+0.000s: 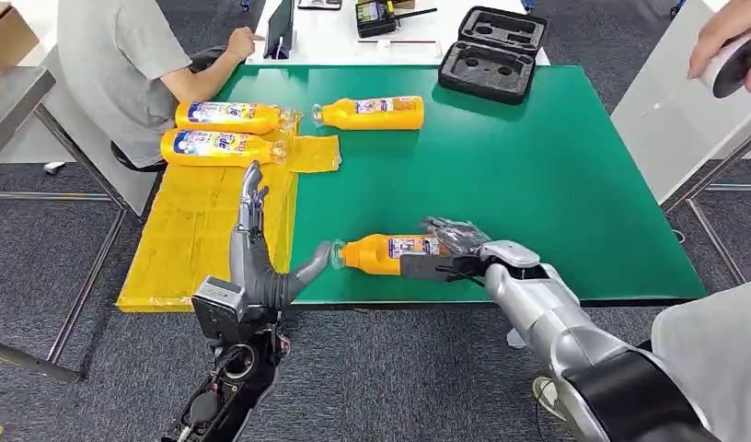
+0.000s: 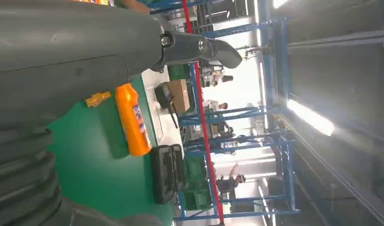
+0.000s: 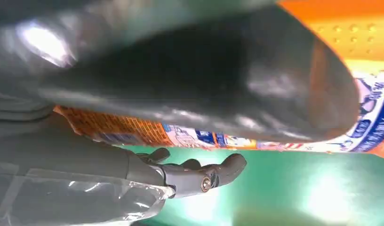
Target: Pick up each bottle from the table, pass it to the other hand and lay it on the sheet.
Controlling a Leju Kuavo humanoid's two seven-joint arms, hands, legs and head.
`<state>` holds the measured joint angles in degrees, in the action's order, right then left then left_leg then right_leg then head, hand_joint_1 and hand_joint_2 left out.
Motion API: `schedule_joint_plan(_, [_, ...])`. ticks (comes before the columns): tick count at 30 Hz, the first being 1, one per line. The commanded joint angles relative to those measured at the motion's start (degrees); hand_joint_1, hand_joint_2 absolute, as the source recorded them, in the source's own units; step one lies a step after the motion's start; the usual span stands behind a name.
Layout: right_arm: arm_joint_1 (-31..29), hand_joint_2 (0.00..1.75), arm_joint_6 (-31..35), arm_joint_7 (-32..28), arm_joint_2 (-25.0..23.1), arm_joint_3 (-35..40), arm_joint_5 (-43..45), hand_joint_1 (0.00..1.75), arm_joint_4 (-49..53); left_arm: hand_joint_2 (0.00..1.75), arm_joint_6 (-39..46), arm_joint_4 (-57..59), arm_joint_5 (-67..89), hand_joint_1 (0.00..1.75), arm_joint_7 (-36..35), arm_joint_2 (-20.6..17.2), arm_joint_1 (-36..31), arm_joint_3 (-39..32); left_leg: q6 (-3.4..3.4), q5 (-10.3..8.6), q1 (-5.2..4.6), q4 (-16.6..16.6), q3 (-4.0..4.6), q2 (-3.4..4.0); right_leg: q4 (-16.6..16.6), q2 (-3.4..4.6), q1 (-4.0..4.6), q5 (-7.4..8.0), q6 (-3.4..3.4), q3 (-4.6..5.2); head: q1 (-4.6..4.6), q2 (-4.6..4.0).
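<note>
From the head view we see an orange plastic bottle (image 1: 387,253) with a blue-and-white label lying on its side near the front edge of the green counter (image 1: 537,175), its long axis running across, cap end pointing toward the robot's left. The right hand (image 1: 455,250) is open at its base end, dark fingers (image 1: 456,230) over the body. The left hand (image 1: 258,249) holds nothing, fingers straight and together pointing away from the robot, grey thumb reaching toward the cap. Two more bottles (image 1: 226,132) lie side by side on the crinkled yellow sheet (image 1: 197,230), caps to the right; a fourth bottle (image 1: 372,112) lies on the counter just past the sheet, cap to the left. A black foam-lined case (image 1: 491,53) sits at the far edge

From the left wrist view we see that fourth bottle (image 2: 132,120), smooth and glossy, beside the case (image 2: 166,172)

From the right wrist view we see the front bottle's label (image 3: 218,139) partly hidden behind a broad grey thumb (image 3: 204,75)
</note>
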<state>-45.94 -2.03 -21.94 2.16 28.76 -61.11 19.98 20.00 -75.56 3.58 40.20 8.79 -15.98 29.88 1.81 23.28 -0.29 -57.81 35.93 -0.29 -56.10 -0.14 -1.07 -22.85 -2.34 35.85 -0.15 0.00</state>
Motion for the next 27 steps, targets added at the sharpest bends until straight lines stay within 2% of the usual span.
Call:
schedule_joint_plan(1, [-3.0, 1.75, 3.0, -0.2, -1.5, 2.5, 0.1, 0.00, -3.6, 1.75, 0.7, 1.1, 0.2, 0.00, -0.2, -1.6, -1.1, 2.4, -0.14, 0.16, 0.06, 0.0, -0.29, 0.10, 0.0, 0.09, 0.06, -0.12, 0.08, -0.28, 0.02, 0.00])
schedule_joint_plan(6, [-3.0, 1.75, 5.1, 0.9, -2.0, 1.9, 0.3, 0.00, -3.6, 1.75, 1.7, 0.5, 0.4, 0.00, -0.2, -1.8, -0.7, 2.5, -0.13, 0.16, 0.05, 0.0, -0.32, 0.08, 0.0, 0.07, 0.05, -0.14, 0.13, -0.30, 0.00, 0.00])
schedule_joint_plan(17, [-3.0, 1.75, 5.1, 0.9, -2.0, 1.9, 0.3, 0.00, -3.6, 1.75, 1.7, 0.5, 0.4, 0.00, -0.2, -1.8, -0.7, 2.5, -0.08, 0.09, 0.03, 0.0, -0.18, 0.04, 0.0, 0.03, 0.03, -0.07, 0.08, -0.17, 0.00, 0.00])
schedule_joint_plan(23, [-3.3, 1.75, 5.7, 2.2, -2.5, 2.1, -0.3, 0.00, -3.9, 1.75, 1.7, 0.2, 0.5, 0.00, -0.2, -2.0, -0.6, 2.6, -0.14, 0.20, 0.08, 0.0, -0.38, 0.10, 0.0, 0.08, 0.07, -0.17, 0.14, -0.37, 0.00, 0.00])
schedule_joint_plan(24, [-3.3, 0.00, 5.7, 2.2, -2.5, 2.1, -0.3, 0.00, -3.9, 1.75, 1.7, 0.2, 0.5, 0.00, -0.2, -2.0, -0.6, 2.6, -0.09, 0.10, 0.02, 0.0, -0.20, 0.06, 0.0, 0.05, 0.02, -0.08, 0.09, -0.18, 0.00, 0.00])
schedule_joint_plan(27, [-3.1, 0.00, 5.6, 2.2, -2.3, 2.1, -0.3, 0.00, -4.1, 1.75, 1.7, 0.4, 0.4, 0.00, -0.2, -2.0, -0.6, 2.5, -0.11, 0.13, 0.04, 0.0, -0.27, 0.06, 0.0, 0.04, 0.04, -0.12, 0.11, -0.26, 0.00, 0.00])
